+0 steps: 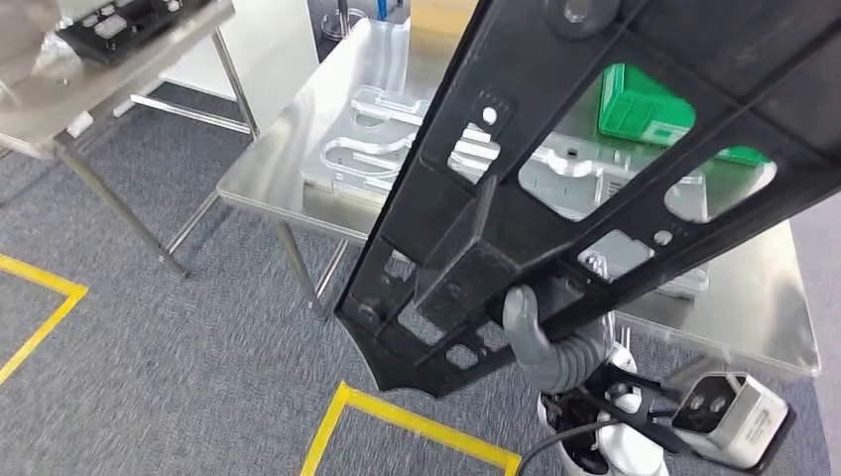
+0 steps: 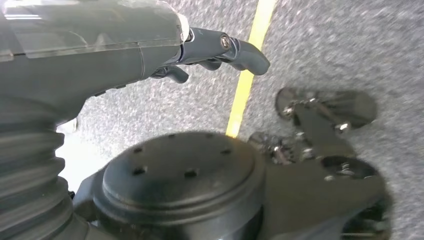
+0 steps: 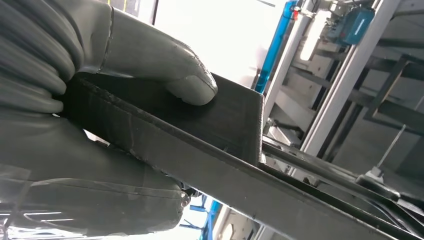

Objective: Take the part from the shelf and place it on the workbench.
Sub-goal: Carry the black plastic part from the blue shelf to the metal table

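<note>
One large black openwork plastic frame part [image 1: 595, 139]; one shiny stainless-steel table [image 1: 288, 149] beneath it and a second steel table [image 1: 60, 109] to the left; one green plastic crate [image 1: 645, 104]; two robot hands, right [image 1: 550, 342] and left [image 2: 215, 47].

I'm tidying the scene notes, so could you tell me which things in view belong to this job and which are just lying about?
Belonging to the job:
- black frame part, carried
- right hand, gripping the part
- steel workbench, where it goes

Lying about:
- green crate on the workbench
- metal plates on the workbench
- second steel table with a dark tray
- yellow floor tape
</note>
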Tool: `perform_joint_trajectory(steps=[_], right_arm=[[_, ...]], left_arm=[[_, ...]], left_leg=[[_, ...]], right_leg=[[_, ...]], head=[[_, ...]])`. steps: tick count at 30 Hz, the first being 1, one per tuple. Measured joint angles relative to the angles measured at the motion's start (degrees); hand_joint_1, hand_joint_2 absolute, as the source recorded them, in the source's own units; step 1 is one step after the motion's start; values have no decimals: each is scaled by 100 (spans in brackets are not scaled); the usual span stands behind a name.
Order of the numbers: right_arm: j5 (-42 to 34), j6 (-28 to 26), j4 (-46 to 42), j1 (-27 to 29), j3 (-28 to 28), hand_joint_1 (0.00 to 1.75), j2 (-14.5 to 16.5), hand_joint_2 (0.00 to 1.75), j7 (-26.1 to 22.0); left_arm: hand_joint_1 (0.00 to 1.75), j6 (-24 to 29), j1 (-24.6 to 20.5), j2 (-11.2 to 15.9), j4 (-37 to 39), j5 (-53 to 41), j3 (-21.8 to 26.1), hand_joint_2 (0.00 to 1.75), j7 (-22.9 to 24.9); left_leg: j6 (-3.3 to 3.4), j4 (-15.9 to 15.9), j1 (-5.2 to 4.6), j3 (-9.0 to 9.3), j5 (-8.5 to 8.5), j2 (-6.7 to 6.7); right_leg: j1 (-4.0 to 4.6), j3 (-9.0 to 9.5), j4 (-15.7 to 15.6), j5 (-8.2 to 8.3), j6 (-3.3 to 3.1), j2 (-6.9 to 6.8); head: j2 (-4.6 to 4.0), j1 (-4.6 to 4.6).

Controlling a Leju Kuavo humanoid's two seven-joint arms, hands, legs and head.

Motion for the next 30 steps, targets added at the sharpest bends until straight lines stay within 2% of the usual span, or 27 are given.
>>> perform_joint_trajectory(steps=[1, 3, 4, 5, 6, 7, 8, 9, 10, 11, 12, 14, 15, 18, 19, 20, 21, 23, 24, 25, 26, 27, 29, 30], right_arm=[[-1, 1, 10, -2, 3, 175, -1, 175, 0], [-2, 2, 34, 1, 8, 175, -5, 175, -2], [-3, 2, 46, 4, 10, 175, -7, 175, -1], [-3, 2, 57, 4, 11, 175, -8, 175, -1], [-4, 1, 65, 3, 12, 175, -8, 175, -1], [-4, 1, 69, 1, 13, 175, -8, 175, -2], [-5, -1, 73, 1, 15, 175, -9, 175, -2], [-7, -5, 78, -1, 17, 175, -9, 175, -2], [-9, -14, 83, -2, 19, 175, -10, 175, 0], [-11, -26, 89, -3, 21, 175, -10, 175, 0], [-14, -41, 92, -10, 25, 175, -10, 175, -1], [-15, -63, 93, -22, 38, 175, -8, 175, -3], [-15, -68, 93, -28, 47, 175, -5, 175, -4], [-17, -68, 101, -8, 64, 175, -2, 175, -13], [-17, -68, 107, 10, 65, 175, -3, 175, -22], [-17, -67, 113, 29, 65, 175, -5, 175, -36], [-17, -67, 116, 45, 65, 175, -8, 175, -54], [-17, -64, 118, 57, 65, 175, -12, 175, -83], [-18, -63, 119, 55, 65, 175, -15, 175, -91], [-19, -62, 121, 52, 64, 175, -17, 175, -92], [-20, -63, 125, 50, 64, 175, -21, 175, -91], [-21, -63, 132, 47, 63, 175, -26, 175, -90], [-22, -64, 147, 35, 61, 175, -32, 175, -84], [-23, -65, 156, 25, 55, 175, -34, 175, -75]], left_arm=[[0, 2, -3, -5, 0, 4, 0, 175, -1], [0, 7, 1, -2, 0, 14, 0, 175, -1], [0, 9, 7, -2, 0, 19, 0, 175, -1], [0, 9, 14, -2, 0, 22, 0, 175, -1], [0, 8, 18, -2, 0, 24, 0, 175, -1], [0, 8, 19, -3, 0, 25, 0, 175, -2], [0, 8, 17, -3, 0, 26, 0, 175, -3], [0, 8, 15, -3, 0, 27, 0, 175, -5], [0, 8, 13, -3, 0, 29, 0, 175, -7], [0, 7, 11, -3, 0, 32, 0, 175, -9], [0, 4, 9, -3, 0, 33, 0, 175, -10], [0, -4, -1, -2, 0, 34, 0, 175, -14], [0, -6, -7, -2, 0, 39, 0, 175, -16], [0, -7, -11, -3, 0, 68, 1, 175, -22], [0, -7, -4, -3, 0, 82, 2, 175, -24], [0, -7, 2, -3, 0, 96, 3, 175, -26], [0, -7, 7, -3, 0, 105, 4, 175, -28], [0, -8, 11, -1, 0, 109, 5, 175, -37], [0, -10, 10, -1, 0, 109, 6, 175, -42], [0, -15, 8, -1, -1, 110, 7, 175, -49], [0, -20, 10, -1, -1, 111, 8, 175, -54], [0, -25, 13, -1, -1, 113, 8, 175, -59], [0, -33, 25, -4, -1, 120, 10, 175, -62], [0, -37, 25, -6, -1, 127, 10, 175, -62]], left_leg=[[12, -9, 5, 53, -47, 3], [16, -10, 12, 155, -151, 2], [10, -10, 16, 216, -206, -2], [1, -10, 22, 288, -265, -9], [-13, -10, 30, 373, -328, -15], [-32, -12, 37, 457, -393, -20], [-57, -6, 40, 542, -458, -23], [-91, -7, 38, 607, -516, -26], [-130, -18, 36, 649, -562, -29], [-173, -7, 33, 687, -581, -31], [-217, 13, 32, 702, -570, -32], [-291, 229, 46, 642, -536, -14], [-318, 446, 52, 528, -580, -3], [-347, 1360, 59, -49, -1033, 26], [-351, 1550, 62, -215, -1122, 31], [-353, 1577, 64, -302, -1091, 36], [-360, 1407, 69, -289, -928, 40], [-363, 691, 82, -54, -429, 49], [-351, 356, 79, 58, -313, 56], [-320, 152, 71, 130, -256, 62], [-277, 73, 61, 154, -270, 65], [-228, 57, 51, 160, -296, 68], [-141, 57, 61, 175, -229, 78], [-107, 49, 67, 181, -220, 91]], right_leg=[[-24, -214, 315, -95, 38, -10], [-85, -668, 837, -431, 115, -25], [-114, -831, 939, -559, 142, -33], [-137, -914, 881, -574, 160, -41], [-152, -913, 659, -443, 166, -50], [-159, -849, 317, -172, 161, -57], [-157, -774, -39, 167, 146, -66], [-144, -706, -316, 428, 120, -71], [-126, -659, -478, 616, 85, -73], [-109, -632, -539, 683, 44, -69], [-98, -595, -557, 666, 0, -62], [-112, -489, -637, 656, -73, -55], [-120, -434, -673, 640, -108, -60], [-119, -349, -709, 579, -175, -74], [-116, -336, -707, 558, -179, -72], [-115, -318, -705, 538, -175, -67], [-116, -292, -701, 514, -165, -63], [-119, -225, -682, 457, -126, -57], [-112, -209, -661, 430, -98, -55], [-102, -210, -645, 404, -66, -57], [-92, -218, -634, 383, -32, -57], [-83, -228, -629, 369, 0, -58], [-92, -233, -584, 317, 65, -59], [-99, -280, -461, 237, 96, -60]], head=[[0, 3], [0, 3], [0, 3], [0, 3], [0, 4], [0, 5], [0, 5], [0, 7], [0, 6], [0, 5], [0, 5], [0, 4], [0, 2], [0, -2], [0, -2], [0, -2], [0, -2], [0, 1], [0, -2], [0, -2], [0, -3], [0, -5], [0, -3], [0, -2]])
